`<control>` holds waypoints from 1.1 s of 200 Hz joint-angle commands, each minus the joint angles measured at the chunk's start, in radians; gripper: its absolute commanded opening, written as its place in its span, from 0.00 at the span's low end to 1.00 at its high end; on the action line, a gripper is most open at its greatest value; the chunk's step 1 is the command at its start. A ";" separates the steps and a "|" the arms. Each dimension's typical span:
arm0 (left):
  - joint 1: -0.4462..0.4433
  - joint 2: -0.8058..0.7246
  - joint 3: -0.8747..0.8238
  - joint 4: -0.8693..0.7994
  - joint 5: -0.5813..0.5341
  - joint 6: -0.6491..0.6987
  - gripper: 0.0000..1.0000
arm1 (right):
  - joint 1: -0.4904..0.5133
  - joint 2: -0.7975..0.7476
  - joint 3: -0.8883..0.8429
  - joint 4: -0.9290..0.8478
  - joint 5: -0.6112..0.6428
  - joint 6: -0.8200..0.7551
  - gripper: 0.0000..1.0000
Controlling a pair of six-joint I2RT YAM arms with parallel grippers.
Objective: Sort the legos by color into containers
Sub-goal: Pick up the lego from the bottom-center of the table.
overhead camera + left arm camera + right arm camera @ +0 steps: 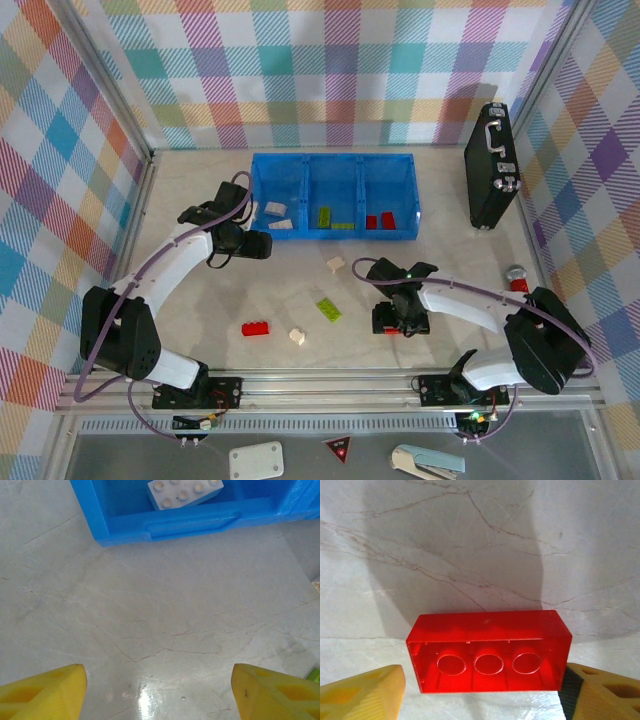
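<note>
Right fingers point(365, 690) bracket red brick point(487, 645) at its ends, set to clamp; grip not confirmable. Left fingers point(45, 692) wide, empty, tray point(165, 522) with white brick point(182, 492) just ahead, likely staging

The tray point(335, 236) is translucent blue. Its left compartment holds cream bricks point(277, 211), the middle one lime bricks point(324, 214), the right one red bricks point(387, 220). On the table point(200, 300) lie a red brick point(256, 328), a lime brick point(327, 309), a cream brick point(297, 337) and a second cream brick point(335, 263). The table has a pale grey-white marble pattern with thin reddish-brown veins. The glossy brick point(489, 650) in the right wrist view is red. The left fingers point(42, 692) and right fingers point(362, 690) are yellow; one right finger carries a black pad. The arms point(175, 250) have white links, black joints and purple cables. The walls point(330, 60) are pastel plaid in teal, purple, orange, yellow, pink and green. The case point(490, 165) is black with silver latches.
</note>
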 commanded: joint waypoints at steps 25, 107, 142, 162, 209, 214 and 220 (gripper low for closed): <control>0.010 0.015 0.008 -0.016 -0.012 0.018 0.76 | 0.023 0.053 0.050 -0.051 0.070 0.046 0.76; 0.013 0.025 0.012 -0.019 -0.009 0.019 0.76 | 0.027 0.058 0.056 -0.046 0.072 0.045 0.70; 0.013 0.028 0.012 -0.019 -0.007 0.018 0.76 | 0.027 0.054 0.056 -0.051 0.073 0.044 0.67; 0.014 0.029 0.012 -0.019 -0.006 0.019 0.76 | 0.027 0.047 0.058 -0.051 0.072 0.044 0.66; 0.015 0.029 0.012 -0.019 -0.006 0.018 0.76 | 0.023 0.021 0.096 -0.092 0.111 0.020 0.66; 0.016 0.030 0.012 -0.019 -0.005 0.018 0.76 | 0.021 0.021 0.102 -0.099 0.116 0.013 0.66; 0.016 0.029 0.013 -0.019 -0.004 0.018 0.76 | 0.015 0.020 0.114 -0.105 0.120 0.004 0.66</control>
